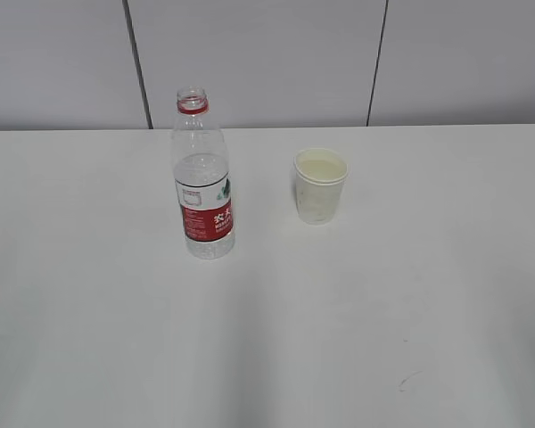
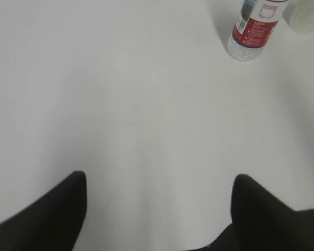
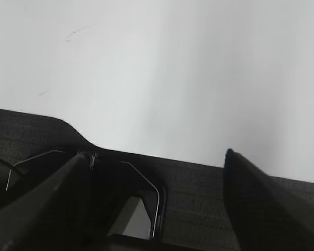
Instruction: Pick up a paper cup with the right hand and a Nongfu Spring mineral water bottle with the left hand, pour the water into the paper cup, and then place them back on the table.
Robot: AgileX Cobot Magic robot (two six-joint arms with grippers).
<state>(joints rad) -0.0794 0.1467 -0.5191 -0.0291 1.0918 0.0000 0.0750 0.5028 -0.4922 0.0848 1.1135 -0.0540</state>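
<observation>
The Nongfu Spring mineral water bottle (image 1: 202,178) stands upright and uncapped on the white table (image 1: 267,339), left of centre. The paper cup (image 1: 320,185) stands upright to its right, a gap apart. Neither arm shows in the exterior view. In the left wrist view the bottle's lower part (image 2: 255,26) is at the top right, far from my left gripper (image 2: 159,180), which is open and empty above bare table. A bit of the cup (image 2: 306,15) shows at the top right corner. My right gripper (image 3: 157,157) is open and empty over the table's near edge; no cup shows there.
A grey panelled wall (image 1: 267,53) stands behind the table. A small dark scuff (image 1: 408,381) marks the table at front right. A dark base with a cut-out (image 3: 141,209) lies under the right gripper, below the table's edge.
</observation>
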